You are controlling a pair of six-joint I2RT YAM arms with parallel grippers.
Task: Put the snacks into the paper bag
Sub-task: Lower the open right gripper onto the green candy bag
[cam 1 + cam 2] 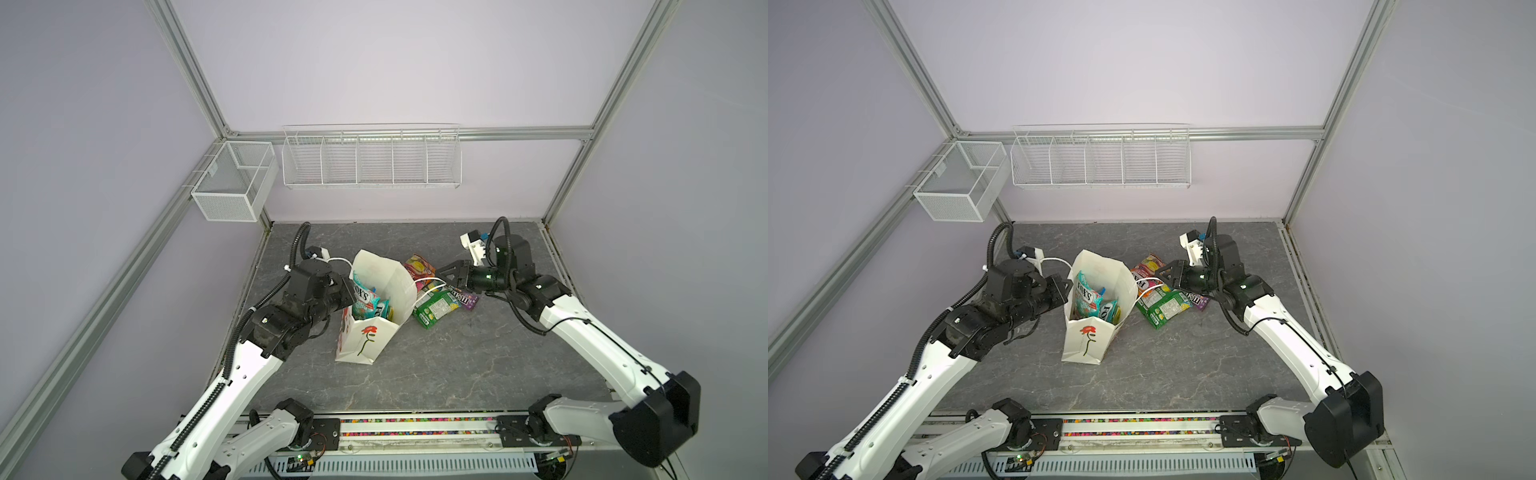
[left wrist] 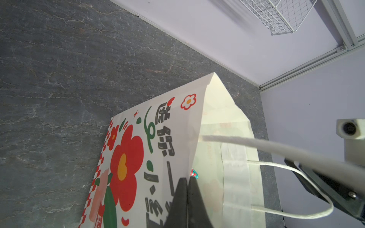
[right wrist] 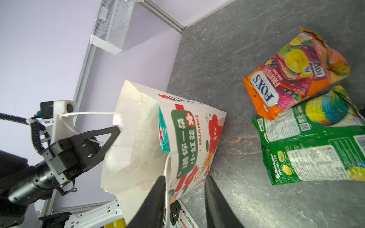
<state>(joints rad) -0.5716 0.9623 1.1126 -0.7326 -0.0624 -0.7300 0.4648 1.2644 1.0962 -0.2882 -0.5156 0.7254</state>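
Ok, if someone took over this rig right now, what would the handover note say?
Left gripper: shut on the rim of the tall white flower-printed paper bag, which stands open.
Right gripper: open, beside the bag's white cord handle, holding nothing.
Done: two glossy teal FOX'S packets show inside the bag; anything deeper is hidden.
Left: glossy orange FOX'S packet, green packets (seemingly two, overlapping) and small purple packet lie on the grey stone-look tabletop beside the bag.

A wire basket and a mesh box hang from the frame above the tabletop.
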